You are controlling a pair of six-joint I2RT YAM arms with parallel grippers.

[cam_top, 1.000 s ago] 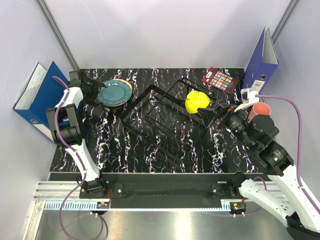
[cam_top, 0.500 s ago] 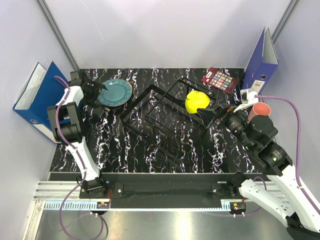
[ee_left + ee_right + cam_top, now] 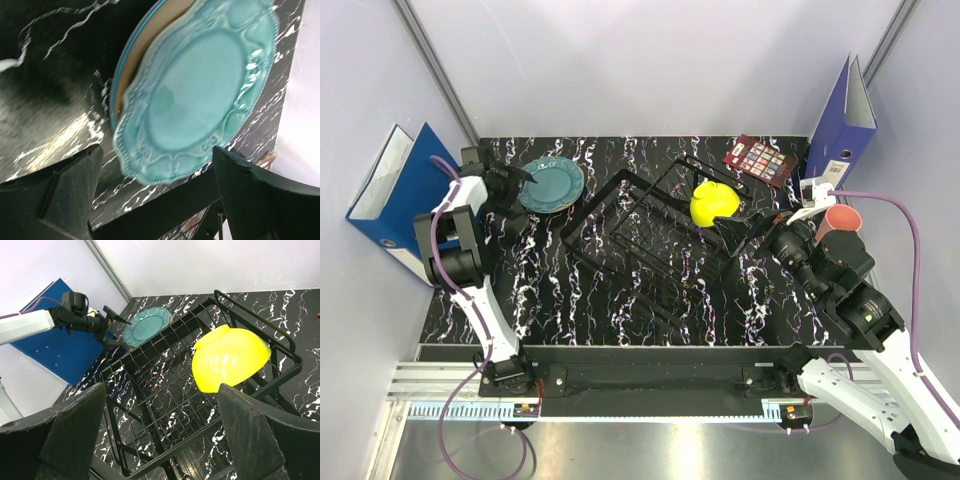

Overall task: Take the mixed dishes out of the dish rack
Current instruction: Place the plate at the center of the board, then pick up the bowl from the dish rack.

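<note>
1. While I watch from above, my right gripper (image 3: 739, 227) stands wide apart and empty, well short of the small yellow-green bowl (image 3: 714, 202).
2. That bowl leans tilted in the far right part of the dish rack (image 3: 593, 202).
3. Farther left, outside the rack, my left gripper (image 3: 520, 181) gapes wide at the teal scalloped plate (image 3: 552, 185), which lies stacked on another plate (image 3: 131, 52).

The table (image 3: 550, 290) I work over is black with white marble veins. The dish rack (image 3: 642, 243) sits askew around its middle. Near the far left corner lies a stack of plates (image 3: 551, 185), the teal scalloped plate (image 3: 200, 95) on top. By the right edge stands the pink cup (image 3: 840, 219). Toward the far right corner a dark red card (image 3: 761, 158) with coloured squares lies flat.
</note>
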